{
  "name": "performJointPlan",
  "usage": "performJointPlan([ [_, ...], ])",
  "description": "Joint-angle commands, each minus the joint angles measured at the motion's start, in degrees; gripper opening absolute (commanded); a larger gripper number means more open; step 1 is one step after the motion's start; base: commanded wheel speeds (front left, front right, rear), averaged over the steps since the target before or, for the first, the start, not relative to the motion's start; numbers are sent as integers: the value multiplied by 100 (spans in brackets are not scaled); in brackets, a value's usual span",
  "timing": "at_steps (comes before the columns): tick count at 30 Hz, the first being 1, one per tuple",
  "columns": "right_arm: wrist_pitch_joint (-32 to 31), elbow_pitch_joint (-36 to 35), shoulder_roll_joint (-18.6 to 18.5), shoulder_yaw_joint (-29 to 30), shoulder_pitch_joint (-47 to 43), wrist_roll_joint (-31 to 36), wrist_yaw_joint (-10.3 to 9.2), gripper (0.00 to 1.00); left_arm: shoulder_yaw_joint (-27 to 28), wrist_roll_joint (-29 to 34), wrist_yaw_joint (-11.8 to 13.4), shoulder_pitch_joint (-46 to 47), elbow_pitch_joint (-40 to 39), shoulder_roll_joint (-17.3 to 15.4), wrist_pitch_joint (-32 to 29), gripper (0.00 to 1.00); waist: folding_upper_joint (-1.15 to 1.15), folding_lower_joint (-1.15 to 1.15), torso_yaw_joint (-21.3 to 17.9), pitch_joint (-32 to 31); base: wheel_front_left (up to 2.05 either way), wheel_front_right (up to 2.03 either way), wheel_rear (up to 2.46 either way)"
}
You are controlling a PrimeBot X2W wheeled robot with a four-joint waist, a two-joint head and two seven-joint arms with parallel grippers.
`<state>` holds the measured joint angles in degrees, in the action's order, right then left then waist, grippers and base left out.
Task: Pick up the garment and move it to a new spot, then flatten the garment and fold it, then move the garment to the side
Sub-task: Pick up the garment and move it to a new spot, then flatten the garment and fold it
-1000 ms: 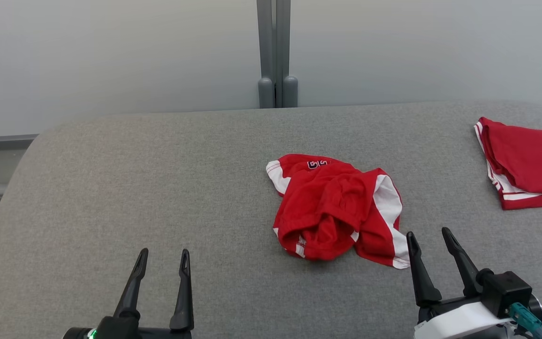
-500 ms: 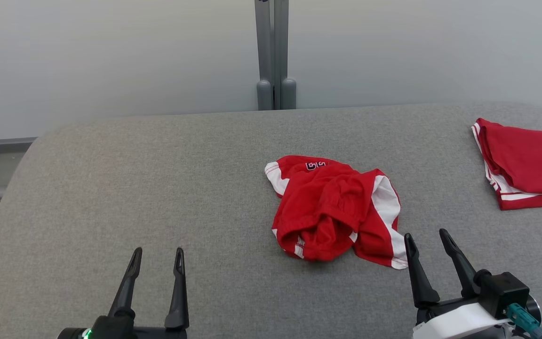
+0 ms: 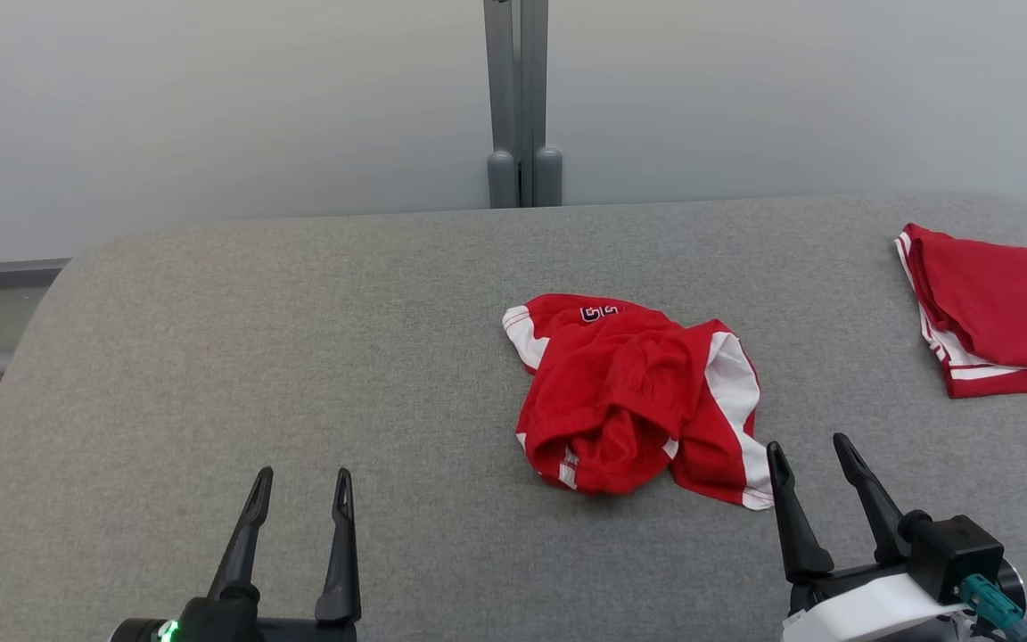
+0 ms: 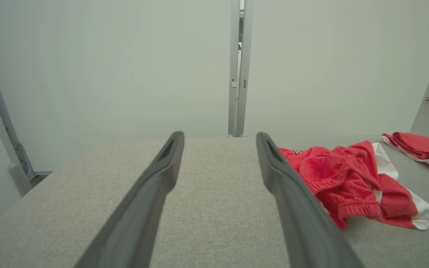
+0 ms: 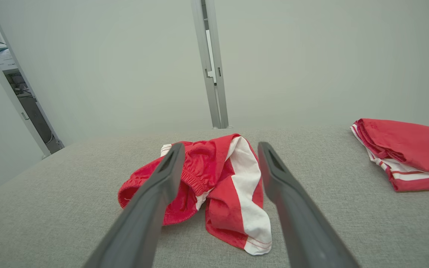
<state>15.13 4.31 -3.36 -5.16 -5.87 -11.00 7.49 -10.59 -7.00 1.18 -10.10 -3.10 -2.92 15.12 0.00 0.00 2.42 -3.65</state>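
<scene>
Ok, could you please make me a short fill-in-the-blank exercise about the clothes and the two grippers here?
1. The crumpled garment is red and ____.
2. The folded garment lies on the robot's ____ side of the table.
3. The left gripper and the right gripper both have their jaws ____.
4. The gripper nearer the crumpled garment is the ____ one.
Missing words: white; right; open; right.

Crumpled red-and-white garment point(image 3: 634, 401) mid-table
</scene>
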Motion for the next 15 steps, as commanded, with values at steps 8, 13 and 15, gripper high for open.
performJointPlan([
  [8,-1,7,-3,-7,-44,-59,0,100,-2,20,29,98,-6,2,0,100,0,0,11,23,0,0,0],
  [13,-1,14,-2,-10,-37,-61,0,100,-4,23,27,104,0,2,0,100,0,0,12,32,0,0,0],
  [15,-1,15,-3,-20,-31,-65,0,100,-3,26,24,106,1,2,0,100,0,0,11,39,0,0,0],
])
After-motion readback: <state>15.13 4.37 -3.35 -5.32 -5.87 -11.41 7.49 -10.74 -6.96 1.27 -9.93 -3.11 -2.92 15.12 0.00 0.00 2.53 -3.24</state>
